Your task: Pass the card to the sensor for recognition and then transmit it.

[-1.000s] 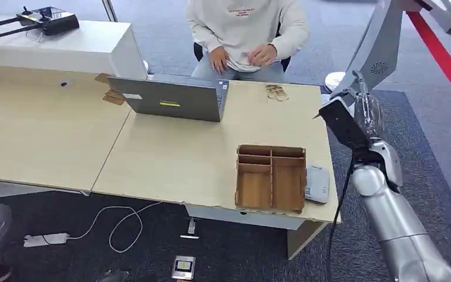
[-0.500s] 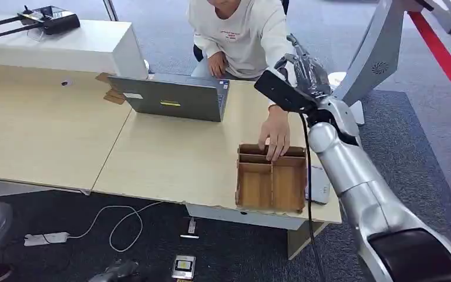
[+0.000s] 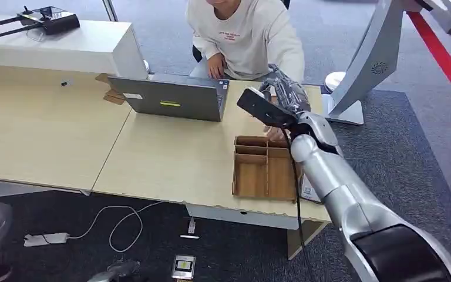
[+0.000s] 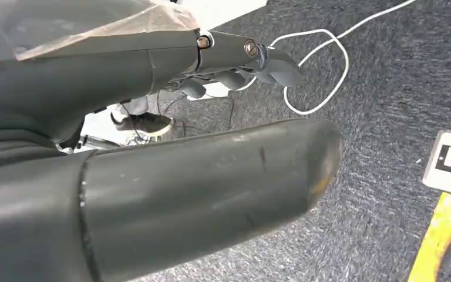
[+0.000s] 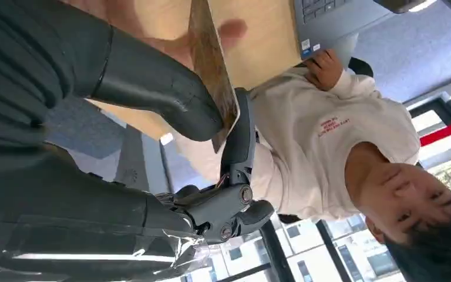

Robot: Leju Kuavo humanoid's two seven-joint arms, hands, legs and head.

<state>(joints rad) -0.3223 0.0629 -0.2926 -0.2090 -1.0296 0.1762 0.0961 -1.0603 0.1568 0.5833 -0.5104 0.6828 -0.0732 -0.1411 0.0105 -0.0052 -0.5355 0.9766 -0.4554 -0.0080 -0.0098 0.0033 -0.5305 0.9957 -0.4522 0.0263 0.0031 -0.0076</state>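
Card (image 5: 211, 64) sits pinched in the right hand (image 5: 170, 111), clamped between the thick grey thumb and a darker finger, with most of its brown face sticking out free beyond the grip. In the head view that right hand (image 3: 282, 97) hangs over the far part of the worktop (image 3: 170, 158), above the back edge of the wooden tray (image 3: 264, 170) and close in front of a person (image 3: 243, 35) seated behind the laptop (image 3: 173, 100). A person's hand appears to lie just under the robot's hand, largely hidden, so I cannot tell whether it touches the card.

The card looks thin, flat, stiff and very light; weight should be no concern. Its faces look smooth, so my judgement is that slipping or pivoting in a small pinch is the main risk, above all if someone pulls on it. A hold near one short edge, as now, seems best, since it leaves the broad face exposed for a reader and for another hand to take. Squeezing hard is unlikely to damage it, but bending it would.

The left hand (image 4: 152, 176) hangs low over grey carpet and a white cable (image 4: 323, 76); its fingers (image 4: 235, 76) are stretched out and hold nothing.
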